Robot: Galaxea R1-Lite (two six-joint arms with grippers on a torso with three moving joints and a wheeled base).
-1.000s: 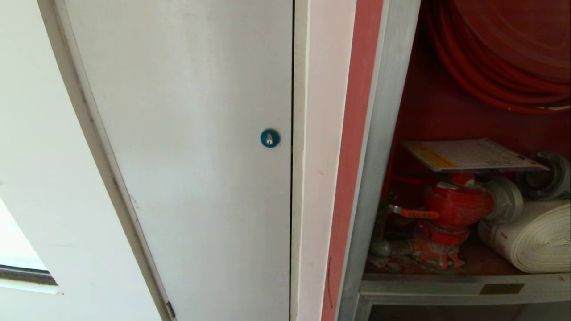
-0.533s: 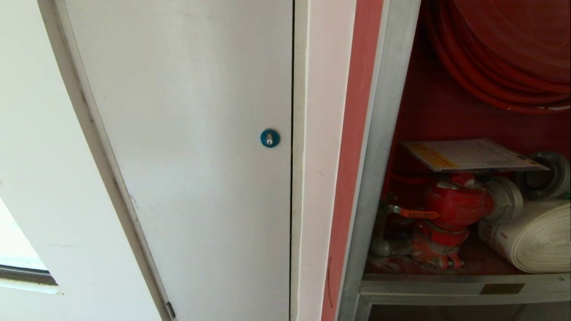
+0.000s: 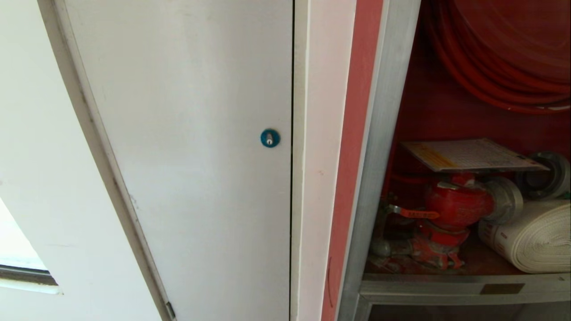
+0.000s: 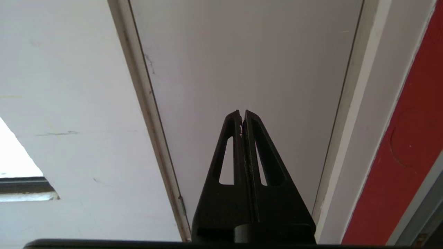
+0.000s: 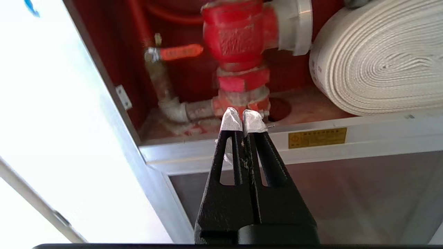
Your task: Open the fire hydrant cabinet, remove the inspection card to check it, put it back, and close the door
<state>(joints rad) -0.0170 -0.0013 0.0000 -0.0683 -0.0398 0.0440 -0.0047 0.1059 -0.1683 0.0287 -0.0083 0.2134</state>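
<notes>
Fingers [image 5: 231, 121] of the right gripper [image 5: 243, 119] pressed together — empty, before the fire hydrant cabinet [image 5: 242, 148]; left gripper [image 4: 242, 116] likewise.

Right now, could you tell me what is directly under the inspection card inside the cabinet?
The inspection card lies flat on the red valve. The valve's top is covered by the card.

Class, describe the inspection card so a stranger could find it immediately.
Look into the open fire hydrant cabinet with its red interior. On top of the red valve lies the inspection card, the only flat printed sheet there, unlike the rolled white hose beside it.
</notes>
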